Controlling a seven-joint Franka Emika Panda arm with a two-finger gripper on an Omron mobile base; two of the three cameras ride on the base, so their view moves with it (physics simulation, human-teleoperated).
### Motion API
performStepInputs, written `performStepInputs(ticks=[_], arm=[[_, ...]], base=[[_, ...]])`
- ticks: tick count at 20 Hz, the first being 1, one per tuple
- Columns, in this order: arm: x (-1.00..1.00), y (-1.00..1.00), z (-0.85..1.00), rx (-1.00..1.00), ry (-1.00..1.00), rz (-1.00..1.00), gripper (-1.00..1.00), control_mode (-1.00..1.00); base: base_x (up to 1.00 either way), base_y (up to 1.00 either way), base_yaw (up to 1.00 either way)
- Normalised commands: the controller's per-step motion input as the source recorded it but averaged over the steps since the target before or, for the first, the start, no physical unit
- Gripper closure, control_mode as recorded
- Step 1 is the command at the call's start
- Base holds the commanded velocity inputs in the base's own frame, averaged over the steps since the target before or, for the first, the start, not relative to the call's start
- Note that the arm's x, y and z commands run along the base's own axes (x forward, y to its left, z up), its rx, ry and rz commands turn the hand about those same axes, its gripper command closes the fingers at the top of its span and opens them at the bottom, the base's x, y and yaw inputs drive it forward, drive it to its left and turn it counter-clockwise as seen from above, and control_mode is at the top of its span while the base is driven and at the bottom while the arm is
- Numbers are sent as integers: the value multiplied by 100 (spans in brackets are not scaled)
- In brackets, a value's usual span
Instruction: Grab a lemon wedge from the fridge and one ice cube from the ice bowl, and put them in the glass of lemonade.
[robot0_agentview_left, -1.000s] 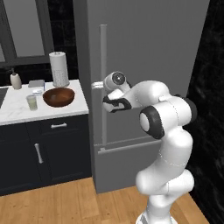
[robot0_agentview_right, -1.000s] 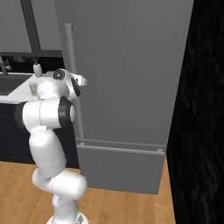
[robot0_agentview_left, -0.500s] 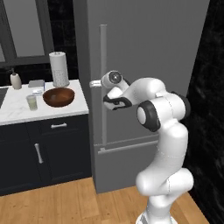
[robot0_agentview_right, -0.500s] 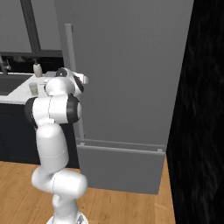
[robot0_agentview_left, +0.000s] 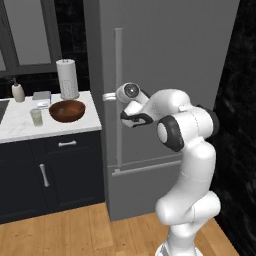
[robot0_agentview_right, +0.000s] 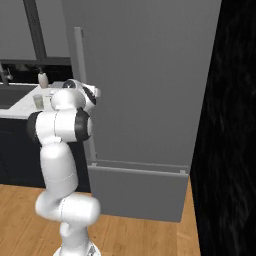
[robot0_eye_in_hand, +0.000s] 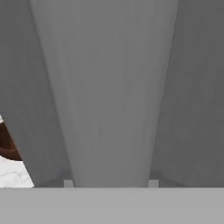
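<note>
The fridge (robot0_agentview_left: 165, 50) is tall and grey, and its door is shut, so the lemon wedge is hidden. My gripper (robot0_agentview_left: 116, 96) is at mid-height on the long vertical bar handle (robot0_agentview_left: 118, 60), also seen from the right base view as the gripper (robot0_agentview_right: 93, 92) on the handle (robot0_agentview_right: 79, 55). In the hand view the handle (robot0_eye_in_hand: 109, 87) fills the gap between the tips of the gripper (robot0_eye_in_hand: 109, 183), which is shut on it. The brown ice bowl (robot0_agentview_left: 67, 110) and the glass of lemonade (robot0_agentview_left: 36, 116) stand on the counter to the left. The ice cube is too small to make out.
The white marble counter (robot0_agentview_left: 20, 131) also carries a paper towel roll (robot0_agentview_left: 67, 79) and a cream soap bottle (robot0_agentview_left: 18, 92). Dark drawer cabinets (robot0_agentview_left: 50, 170) sit below it. A black wall (robot0_agentview_left: 240, 125) stands right of the fridge. Wooden floor lies in front.
The arm has shifted only a little, and the gripper has stayed at the fridge handle.
</note>
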Motion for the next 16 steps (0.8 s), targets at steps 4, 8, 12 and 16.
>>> performStepInputs(ticks=[4, 8, 12, 16], arm=[[-97, -46, 23, 1, -14, -11, 100, -100], [-100, -63, 39, 4, -21, -19, 100, -100], [-100, -68, 73, 8, -22, -27, 100, -100], [-100, -56, 100, 6, -23, -30, -100, -100]], base=[[0, 0, 0], [0, 0, 0], [0, 0, 0], [0, 0, 0]])
